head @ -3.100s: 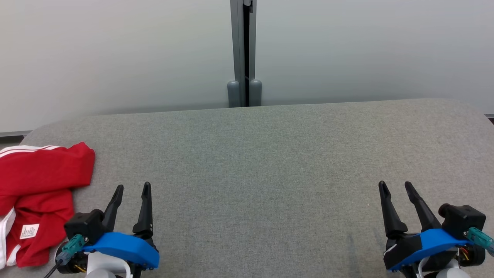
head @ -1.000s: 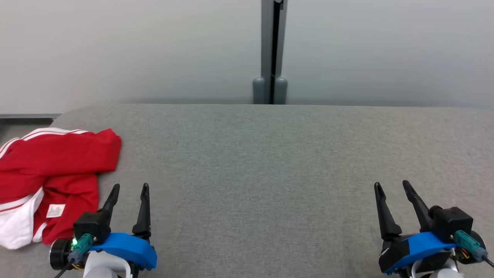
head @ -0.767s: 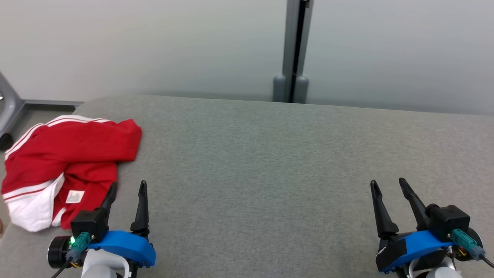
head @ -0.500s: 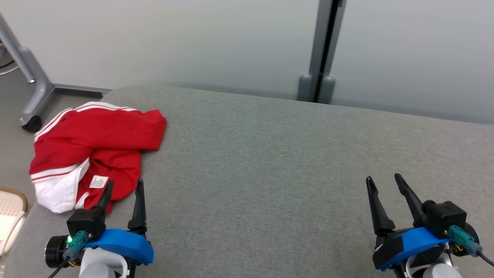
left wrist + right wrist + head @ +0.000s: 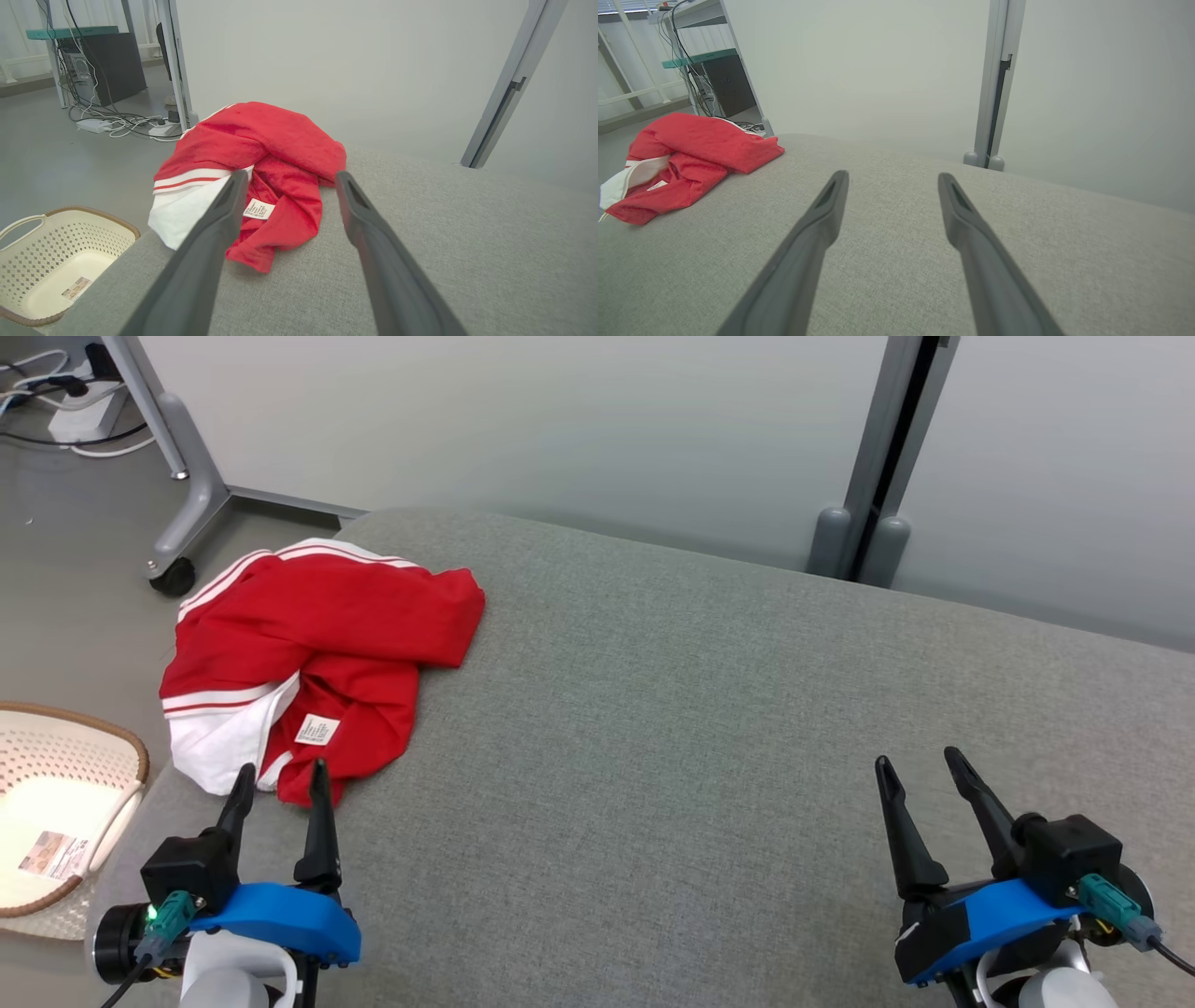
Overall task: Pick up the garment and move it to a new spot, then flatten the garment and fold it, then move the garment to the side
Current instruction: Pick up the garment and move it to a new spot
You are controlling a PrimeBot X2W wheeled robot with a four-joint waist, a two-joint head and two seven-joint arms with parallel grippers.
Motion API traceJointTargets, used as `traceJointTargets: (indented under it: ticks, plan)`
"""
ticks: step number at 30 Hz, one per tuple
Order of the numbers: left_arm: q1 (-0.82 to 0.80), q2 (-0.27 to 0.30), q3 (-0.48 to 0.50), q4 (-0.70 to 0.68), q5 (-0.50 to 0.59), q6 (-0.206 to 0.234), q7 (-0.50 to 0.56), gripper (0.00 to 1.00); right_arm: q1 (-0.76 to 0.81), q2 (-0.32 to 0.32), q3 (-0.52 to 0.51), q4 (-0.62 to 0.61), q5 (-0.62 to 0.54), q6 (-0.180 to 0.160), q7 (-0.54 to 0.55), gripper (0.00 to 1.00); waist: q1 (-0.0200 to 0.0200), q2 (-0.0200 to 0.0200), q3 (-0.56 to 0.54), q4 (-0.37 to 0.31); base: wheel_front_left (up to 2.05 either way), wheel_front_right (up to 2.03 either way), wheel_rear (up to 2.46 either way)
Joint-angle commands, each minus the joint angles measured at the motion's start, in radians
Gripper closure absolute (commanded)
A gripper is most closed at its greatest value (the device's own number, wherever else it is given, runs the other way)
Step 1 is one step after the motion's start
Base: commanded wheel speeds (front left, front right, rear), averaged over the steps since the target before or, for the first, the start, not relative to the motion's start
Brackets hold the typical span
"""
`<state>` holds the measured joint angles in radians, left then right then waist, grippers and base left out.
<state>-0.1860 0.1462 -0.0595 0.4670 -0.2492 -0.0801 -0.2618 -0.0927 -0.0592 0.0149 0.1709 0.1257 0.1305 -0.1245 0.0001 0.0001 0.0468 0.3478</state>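
A crumpled red garment (image 5: 317,644) with white stripes and a white label lies bunched at the left end of the grey table (image 5: 709,728), partly over its edge. My left gripper (image 5: 280,779) stands open just short of the garment's near hem, nothing between its fingers. In the left wrist view the garment (image 5: 275,158) lies straight ahead between and beyond the open gripper (image 5: 289,179). My right gripper (image 5: 920,767) is open over bare table at the lower right, far from the cloth. The right wrist view has the garment (image 5: 691,154) at far left and the open gripper (image 5: 892,179).
A cream perforated basket (image 5: 56,803) stands on the floor left of the table, also in the left wrist view as a basket (image 5: 51,261). A wheeled grey stand leg (image 5: 182,495) and cables sit beyond it. A pale partition wall with a grey post (image 5: 878,448) runs behind the table.
The head camera has turned left, so the garment, basket and stand now sit further into view. Both grippers keep their open stance; the left one's tips now reach close to the garment's hem.
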Motion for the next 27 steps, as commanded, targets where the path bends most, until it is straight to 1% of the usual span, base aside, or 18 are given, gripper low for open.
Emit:
traceJointTargets:
  ticks: [1, 9, 14, 18, 23, 27]
  plan:
    - [-0.002, 0.0, 0.005, -0.005, 0.0, -0.002, -0.005, 0.0, -0.009, -0.005, 0.0, -0.007, -0.001, 0.0, 0.002, 0.0, -0.0001, -0.0001, 0.004, 0.006, 0.0, 0.0, 0.0]
    - [-0.006, -0.009, 0.023, -0.009, 0.007, -0.003, -0.005, 0.0, -0.011, -0.009, 0.004, -0.018, 0.004, 0.0, 0.008, 0.0, -0.0001, -0.0001, 0.015, 0.016, 0.0, 0.0, 0.0]
    - [-0.063, -0.009, 0.028, 0.019, 0.013, -0.006, -0.004, 0.0, -0.035, -0.022, 0.002, -0.05, 0.002, 0.0, 0.024, 0.0, -0.0001, -0.0001, 0.071, 0.013, 0.0, 0.0, 0.0]
    - [-0.156, -0.001, 0.037, 0.109, -0.009, -0.014, -0.004, 0.0, -0.069, -0.042, 0.004, -0.086, -0.002, 0.0, 0.043, 0.0, -0.0001, -0.0001, 0.15, 0.0, 0.0, 0.0, 0.0]
    - [-0.299, 0.01, 0.034, 0.274, -0.04, -0.031, -0.002, 0.0, -0.12, -0.075, 0.002, -0.14, -0.009, 0.0, 0.077, 0.0, -0.0001, -0.0001, 0.265, -0.022, 0.0, 0.0, 0.0]
    - [-0.421, 0.029, 0.037, 0.422, -0.074, -0.043, -0.002, 0.0, -0.158, -0.101, 0.003, -0.179, -0.012, 0.0, 0.1, 0.0, -0.0001, -0.0001, 0.349, -0.038, 0.0, 0.0, 0.0]
